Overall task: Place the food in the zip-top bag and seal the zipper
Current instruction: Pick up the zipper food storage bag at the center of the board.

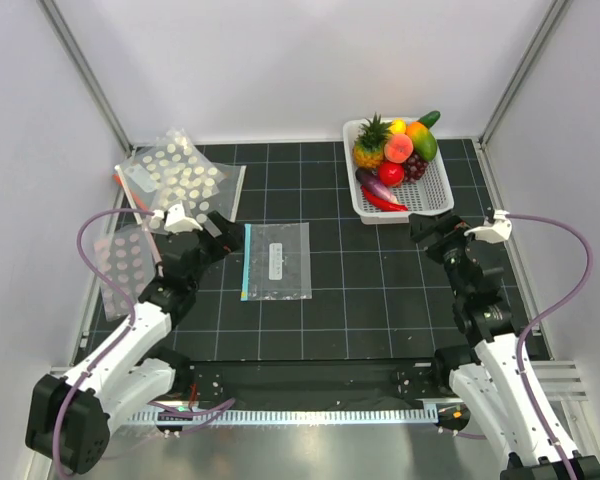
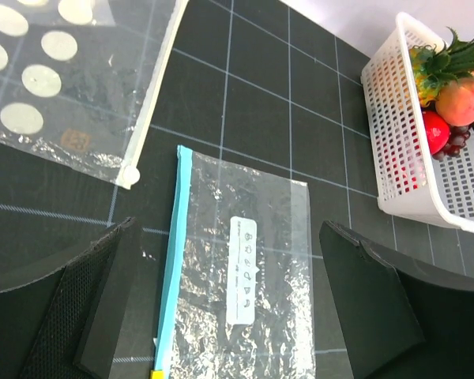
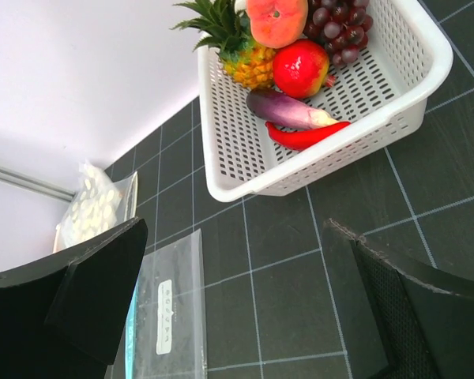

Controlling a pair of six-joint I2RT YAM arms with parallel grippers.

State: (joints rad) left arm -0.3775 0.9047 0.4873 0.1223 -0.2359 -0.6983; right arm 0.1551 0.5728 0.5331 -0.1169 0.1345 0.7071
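Both arms hover well above the bench [image 1: 365, 300] with nothing loaded, so you are at the very start. The left gripper [image 2: 231, 237] has its jaws wide apart and empty, and it is aimed at the plain bag [image 1: 277, 262] with the blue strip rather than at the dotted bag [image 1: 175, 175]. The dotted bag lies flat at the far left, well apart from the fruit. Its zipper [image 2: 152, 95] runs along the edge that faces the middle of the bench, which I judge handy, since food can come in from that side. The right gripper [image 3: 237, 229] is also spread and empty. It sits just short of the basket [image 1: 432, 195] and looks over the near rim, probably because that arm is the only one close enough to pick. In the basket, the chili [image 3: 304, 136] and eggplant [image 3: 288, 110] lie against the near wall and look easiest to reach. The red fruit [image 3: 300, 69] and pineapple [image 3: 249, 63] sit behind them, packed beside a peach [image 3: 275, 20] and grapes [image 3: 340, 28] that you should leave. The bag's mouth looks flat, so expect to lift one side with the left jaws first.
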